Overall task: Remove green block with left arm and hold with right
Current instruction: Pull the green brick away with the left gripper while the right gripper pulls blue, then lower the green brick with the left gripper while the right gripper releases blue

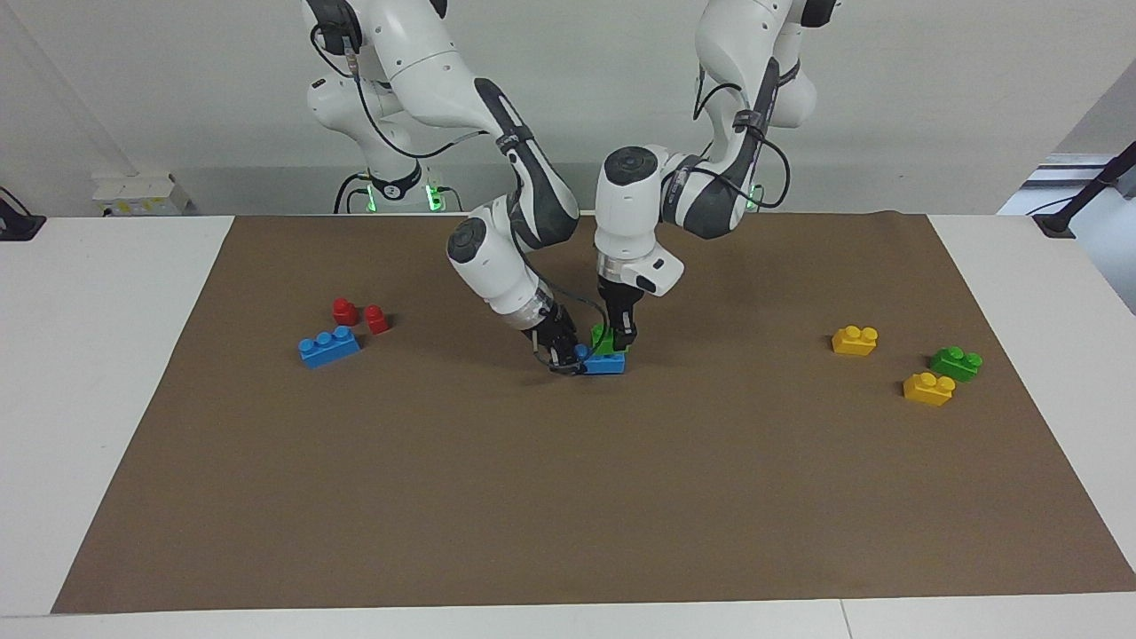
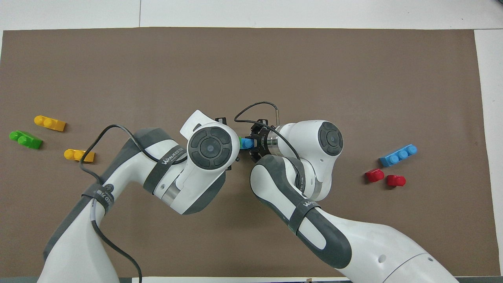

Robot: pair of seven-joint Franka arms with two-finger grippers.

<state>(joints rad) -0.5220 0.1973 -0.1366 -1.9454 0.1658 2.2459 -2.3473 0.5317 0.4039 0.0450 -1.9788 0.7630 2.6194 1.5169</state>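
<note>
Fingers of the left gripper (image 1: 619, 342) pinch the green block (image 1: 603, 343), which sits atop a blue brick (image 1: 605, 362) mid-tabletop (image 1: 568, 497); the right gripper (image 1: 562, 352) clamps that brick's end. From overhead, the wrists hide all but slivers of both.

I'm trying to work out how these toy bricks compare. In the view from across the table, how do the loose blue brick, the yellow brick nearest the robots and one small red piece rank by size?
Largest to smallest:
1. Loose blue brick, three studs long.
2. Yellow brick, two studs.
3. Red piece, clearly smallest.
All three lie about equally far from the camera, so the ranking looks sound.
</note>
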